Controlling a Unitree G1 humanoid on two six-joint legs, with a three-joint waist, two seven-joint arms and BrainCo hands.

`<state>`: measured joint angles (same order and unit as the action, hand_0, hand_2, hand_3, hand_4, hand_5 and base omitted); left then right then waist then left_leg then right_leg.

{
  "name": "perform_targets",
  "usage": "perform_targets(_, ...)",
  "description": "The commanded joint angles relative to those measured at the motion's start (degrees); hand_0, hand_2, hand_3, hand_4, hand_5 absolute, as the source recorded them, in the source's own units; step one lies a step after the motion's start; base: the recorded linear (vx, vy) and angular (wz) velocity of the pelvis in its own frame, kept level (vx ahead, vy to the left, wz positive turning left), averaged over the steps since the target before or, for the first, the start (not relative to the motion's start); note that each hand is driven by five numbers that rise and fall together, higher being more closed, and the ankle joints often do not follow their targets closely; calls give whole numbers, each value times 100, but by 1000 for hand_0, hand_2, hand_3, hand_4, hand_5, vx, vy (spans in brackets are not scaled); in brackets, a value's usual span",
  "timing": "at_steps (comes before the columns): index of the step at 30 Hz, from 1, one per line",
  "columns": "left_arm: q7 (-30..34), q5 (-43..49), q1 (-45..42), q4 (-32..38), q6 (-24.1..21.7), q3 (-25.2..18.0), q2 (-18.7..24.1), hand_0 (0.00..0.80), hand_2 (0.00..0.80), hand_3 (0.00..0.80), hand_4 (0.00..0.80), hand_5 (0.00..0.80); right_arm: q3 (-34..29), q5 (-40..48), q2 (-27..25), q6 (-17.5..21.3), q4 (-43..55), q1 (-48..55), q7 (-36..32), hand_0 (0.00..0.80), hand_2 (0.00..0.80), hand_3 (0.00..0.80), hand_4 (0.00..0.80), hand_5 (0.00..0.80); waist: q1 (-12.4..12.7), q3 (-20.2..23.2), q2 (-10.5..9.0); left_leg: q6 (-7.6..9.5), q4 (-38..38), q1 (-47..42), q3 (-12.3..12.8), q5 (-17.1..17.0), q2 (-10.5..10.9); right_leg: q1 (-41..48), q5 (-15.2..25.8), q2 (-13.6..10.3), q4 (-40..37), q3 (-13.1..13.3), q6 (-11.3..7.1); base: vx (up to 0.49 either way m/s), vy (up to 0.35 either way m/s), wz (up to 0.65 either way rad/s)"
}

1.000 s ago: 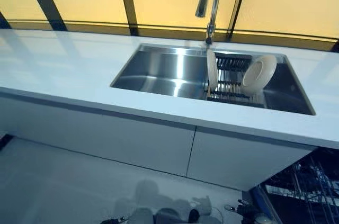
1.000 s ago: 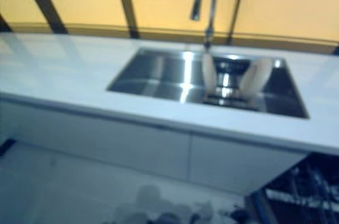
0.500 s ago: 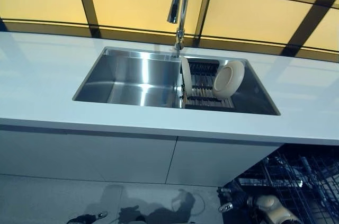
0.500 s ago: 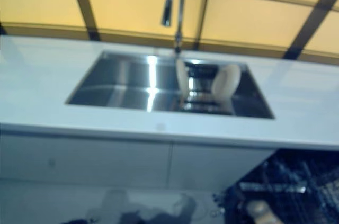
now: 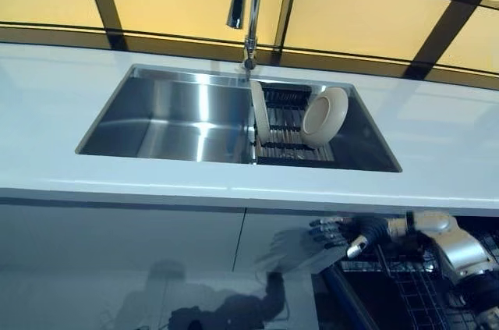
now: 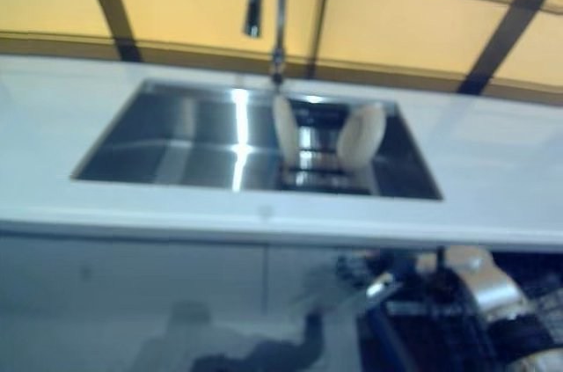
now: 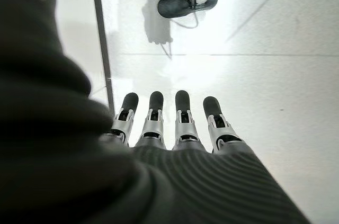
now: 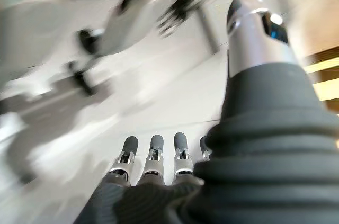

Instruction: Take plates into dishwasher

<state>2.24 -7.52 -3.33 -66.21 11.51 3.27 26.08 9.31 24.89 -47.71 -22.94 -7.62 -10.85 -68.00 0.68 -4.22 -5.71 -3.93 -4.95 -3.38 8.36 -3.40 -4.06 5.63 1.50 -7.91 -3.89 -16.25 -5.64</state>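
Nearest: right hand (image 5: 331,234) has come up into the eye view below the bench (image 5: 234,178) edge, fingers straight, holding nothing. Head camera has swung too, so the scene's shift is its own. Left hand (image 7: 175,123) shows only in the wrist views, fingers straight over the floor. Dishwasher rack (image 5: 421,299) is cut off at lower right.

Farther: two plates (image 5: 323,115) on edge in the sink (image 5: 171,115) rack, untouched. Reach likely starting.
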Motion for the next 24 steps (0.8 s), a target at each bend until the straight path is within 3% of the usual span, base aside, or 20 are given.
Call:
perform_targets(1, 46, 212, 214, -383, -191, -20, 145, 0, 0, 0, 0, 0, -261, 1330, -303, -448, 33, -877, -410, 0, 0, 0, 0, 0, 171, 99, 75, 100, 134, -125, 125, 374, -165, -202, -115, -208, 461, 16, -302, 32, 21, -2)
perform_targets(4, 72, 318, 194, -474, -269, 26, 108, 0, 0, 0, 0, 0, -486, 2351, -285, -836, -24, -1265, -350, 0, 0, 0, 0, 0, 207, 176, 80, 85, 114, -162, 101, 402, -162, -146, -141, -209, 425, -14, -306, 21, 11, 0)
perform_targets(7, 74, 422, 181, -483, -247, 105, 83, 0, 0, 0, 0, 0, -730, 3457, -204, -1010, -205, -1701, 258, 0, 0, 0, 0, 0, 247, 234, 84, 81, 110, -205, 79, 435, -162, -95, -164, -205, 405, -26, -307, 24, 3, 1)
perform_targets(11, 70, 522, 219, -491, -208, 224, 20, 0, 0, 0, 0, 0, -1029, 4879, -178, -638, -489, -2452, 1757, 0, 0, 0, 0, 0, 314, 294, 99, 76, 125, -250, 33, 498, -154, -28, -214, -194, 404, -51, -305, 38, 3, 1)
perform_targets(17, -46, 245, 382, -503, -121, 477, -77, 0, 0, 0, 0, 0, -1019, 4866, -967, 209, -1780, -3570, 4086, 0, 0, 0, 0, 0, 260, 343, 133, 64, 150, -314, 43, 549, -136, 22, -259, -164, 421, -49, -256, 38, 16, 2)
perform_targets(24, -83, -51, 442, -656, -61, 596, -136, 0, 0, 0, 0, 0, -571, 4589, -1317, 837, -2258, -4524, 6081, 0, 0, 0, 0, 0, 201, 308, 133, 38, 166, -306, 62, 509, -112, 62, -251, -112, 359, -40, -175, 55, 23, -5)
